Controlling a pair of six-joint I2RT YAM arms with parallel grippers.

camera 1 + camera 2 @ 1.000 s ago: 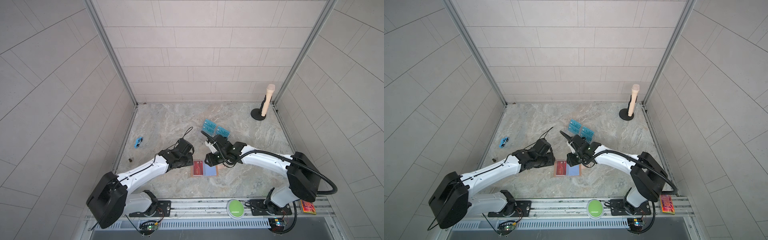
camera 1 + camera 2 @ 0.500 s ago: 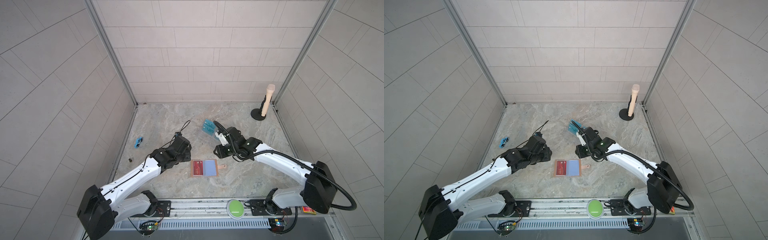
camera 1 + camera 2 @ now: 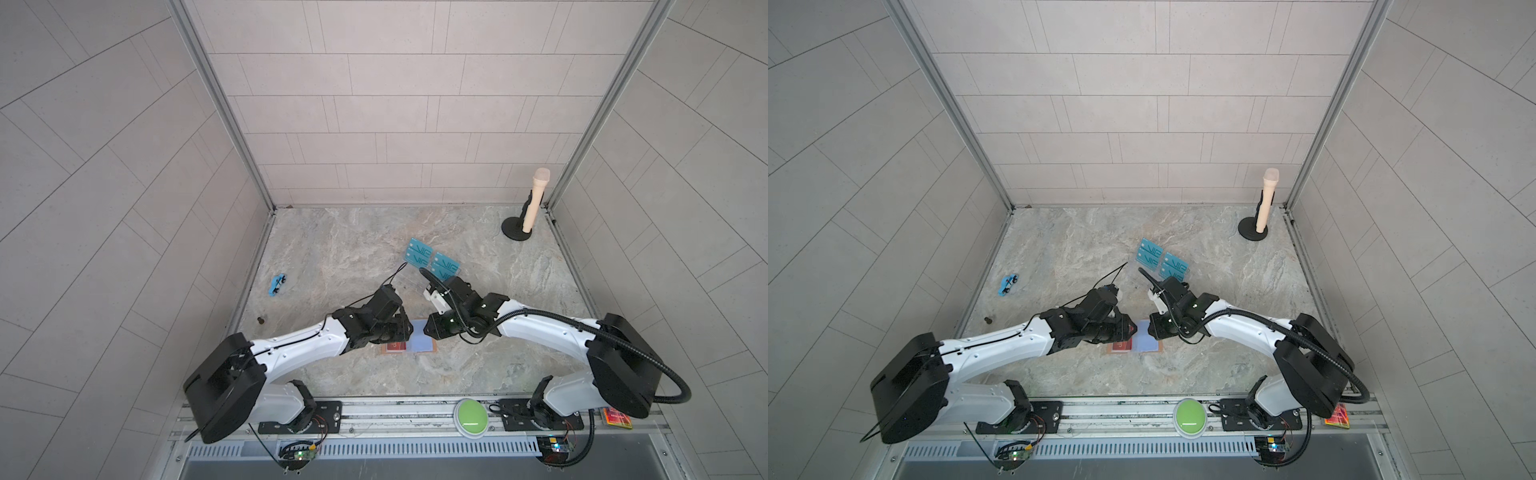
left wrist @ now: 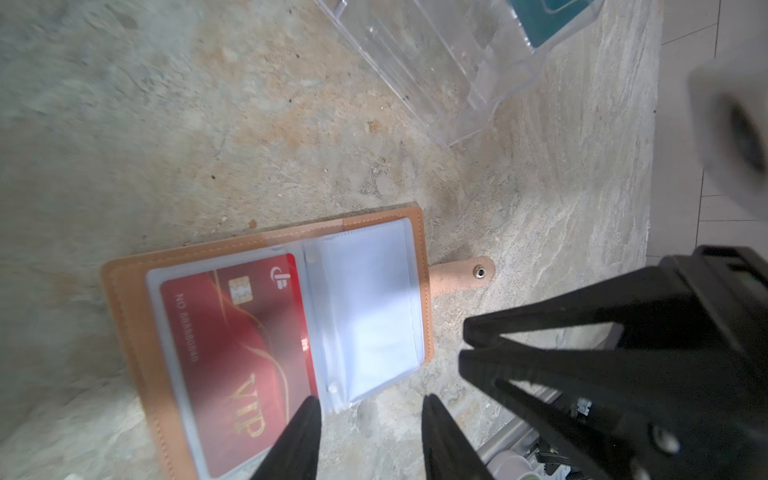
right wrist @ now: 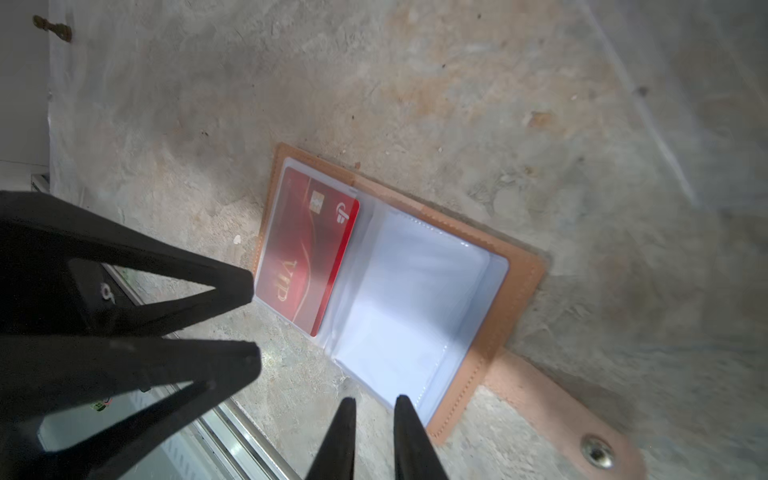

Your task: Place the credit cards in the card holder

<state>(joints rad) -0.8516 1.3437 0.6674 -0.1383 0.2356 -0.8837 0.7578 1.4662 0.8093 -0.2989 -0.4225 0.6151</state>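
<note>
In both top views, the card holder is lying open on the marble surface between the left gripper and right gripper, with the teal credit cards lying close together toward the back wall.

In the left wrist view, the left gripper is hanging with jaws apart and empty by the pocketed red card.

In the right wrist view, the right gripper is showing jaws narrowly apart, gripping nothing, at the holder's clear pocket.
</note>
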